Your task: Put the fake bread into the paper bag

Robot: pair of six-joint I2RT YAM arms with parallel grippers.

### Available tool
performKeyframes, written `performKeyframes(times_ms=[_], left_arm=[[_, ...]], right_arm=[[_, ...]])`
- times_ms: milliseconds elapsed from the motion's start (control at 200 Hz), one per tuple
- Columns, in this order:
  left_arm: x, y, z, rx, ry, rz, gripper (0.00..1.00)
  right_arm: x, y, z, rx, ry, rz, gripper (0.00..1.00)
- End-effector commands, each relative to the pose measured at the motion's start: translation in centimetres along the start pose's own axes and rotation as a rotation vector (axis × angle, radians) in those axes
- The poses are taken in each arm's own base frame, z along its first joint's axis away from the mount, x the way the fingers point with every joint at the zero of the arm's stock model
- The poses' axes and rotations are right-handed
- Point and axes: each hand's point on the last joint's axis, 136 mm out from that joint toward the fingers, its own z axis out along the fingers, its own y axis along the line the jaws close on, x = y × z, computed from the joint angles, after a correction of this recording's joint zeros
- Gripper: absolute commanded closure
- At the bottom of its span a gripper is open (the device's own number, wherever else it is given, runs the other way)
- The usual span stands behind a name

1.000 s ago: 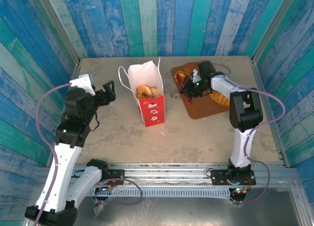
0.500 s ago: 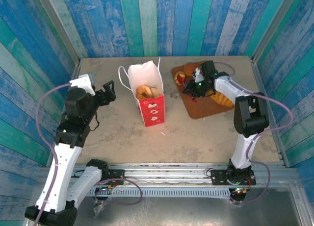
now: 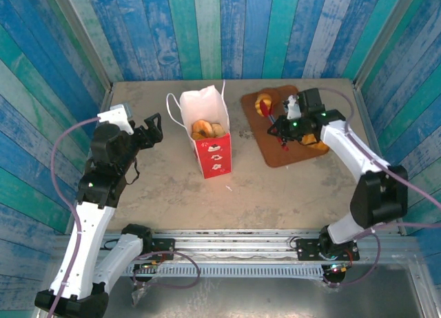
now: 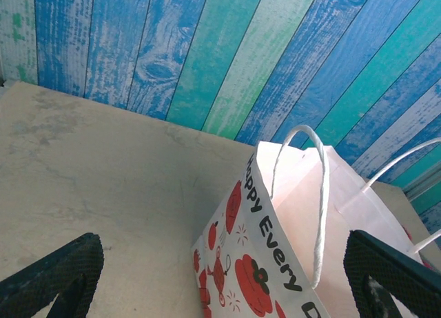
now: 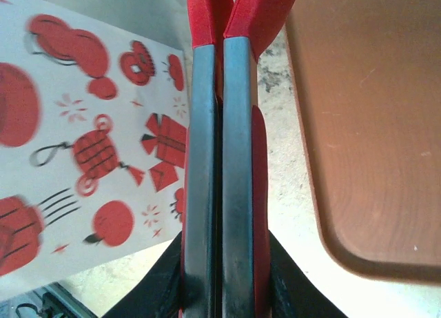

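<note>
right jaws: clamped shut on the red-handled tongs, whose arms are pressed flat together
right gripper: held over the brown tray
left gripper: jaws spread wide, nothing held, parked at 9 o'clock of the paper bag
fake bread: some seen inside the bag; an orange bun lifted off the tray in the tongs' tips, 11 o'clock of the right gripper
step: lifting the bun, probably
next: tongs need to be brought over the bag, then eased open to release the bun
</note>
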Motion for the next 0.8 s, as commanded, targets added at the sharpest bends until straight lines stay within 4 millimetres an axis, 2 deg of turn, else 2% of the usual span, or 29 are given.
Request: performKeyframes(times_ms=[0,230,451,616,791], left_arm=[[-1.2,-1.6,-0.1,0.070,-0.018,-0.032,0.06],[-0.7,-3.4,1.6,0.151,0.057,-0.087,0.01],[-2.3,-4.5,3.9,0.161,0.090,-0.126,0.01],[-3.4,-4.9,5.8,0.162,0.109,-0.121,0.13],[-2.9,-5.2,7.6,0.182,0.154,-0.101,0.29]], right_arm=[[0.4,1.2,-3.6,-0.001,-0.061,-0.034,0.84],[1.3,4.1,-9.0,-0.057,-0.142,-0.059,0.84],[0.9,8.1,-13.8,-0.122,-0.244,-0.132,0.84],[0.7,12.0,-16.2,-0.154,-0.313,-0.254,0.84],[0.9,16.7,-17.6,-0.222,-0.344,-0.360,0.84]])
